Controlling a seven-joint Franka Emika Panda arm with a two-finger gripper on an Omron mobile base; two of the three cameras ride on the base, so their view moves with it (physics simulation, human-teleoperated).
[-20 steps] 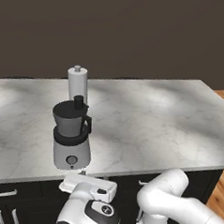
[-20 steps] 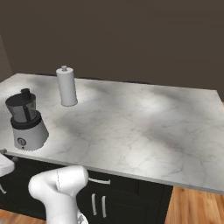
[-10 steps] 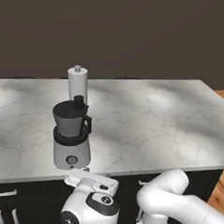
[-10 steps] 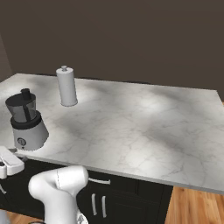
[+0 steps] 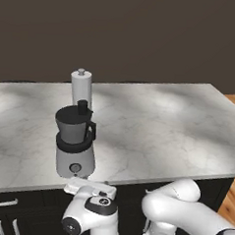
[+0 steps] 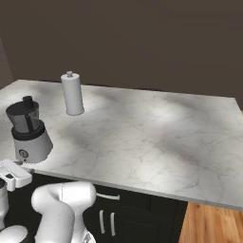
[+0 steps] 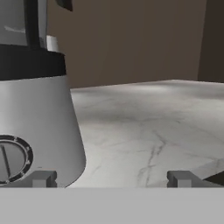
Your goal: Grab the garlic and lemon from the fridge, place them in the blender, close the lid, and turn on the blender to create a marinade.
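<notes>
The blender (image 5: 74,142) stands near the front edge of the marble counter, with its grey base, black collar and dark jar. The black lid (image 5: 75,113) sits on the jar, its plug standing up. My hand (image 5: 90,189) hovers just in front of the counter edge, level with the blender's base. In the hand view my gripper (image 7: 113,179) is open with nothing between its fingertips (image 7: 43,178). The blender's base (image 7: 37,127) and round knob (image 7: 11,158) fill the left side there, close ahead. The garlic, lemon and fridge are out of view.
A tall white cylinder (image 5: 81,90) with a knob stands behind the blender, also seen in the right base view (image 6: 72,94). The marble counter (image 6: 156,137) stretches wide to the right. Black cabinets with handles (image 6: 107,222) run below its front edge.
My hand has risen a little and edged toward the blender's base. The gripper has stayed open, and the blender has not moved.
</notes>
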